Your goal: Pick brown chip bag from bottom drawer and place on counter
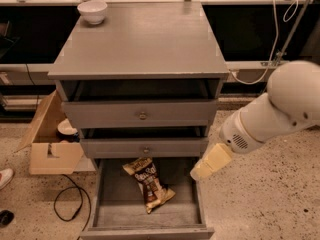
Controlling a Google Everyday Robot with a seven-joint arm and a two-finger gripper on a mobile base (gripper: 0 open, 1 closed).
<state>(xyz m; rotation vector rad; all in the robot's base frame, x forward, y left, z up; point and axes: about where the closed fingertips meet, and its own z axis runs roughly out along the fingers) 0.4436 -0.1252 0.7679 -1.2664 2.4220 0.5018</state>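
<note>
The brown chip bag [149, 183] lies flat on the grey floor of the pulled-out bottom drawer [114, 210], near its middle and turned slightly askew. The counter [145, 39] is the flat grey top of the cabinet. My gripper [199, 172], cream-coloured at the end of the white arm [280, 109], hangs at the drawer's right edge. It is to the right of the bag and a little above it, not touching it.
A white bowl [92, 11] stands on the counter's back left corner. Two shallower drawers with round knobs [142, 115] sit slightly open above the bottom one. An open cardboard box [50, 146], a black cable [67, 204] and a shoe [4, 177] lie on the floor at left.
</note>
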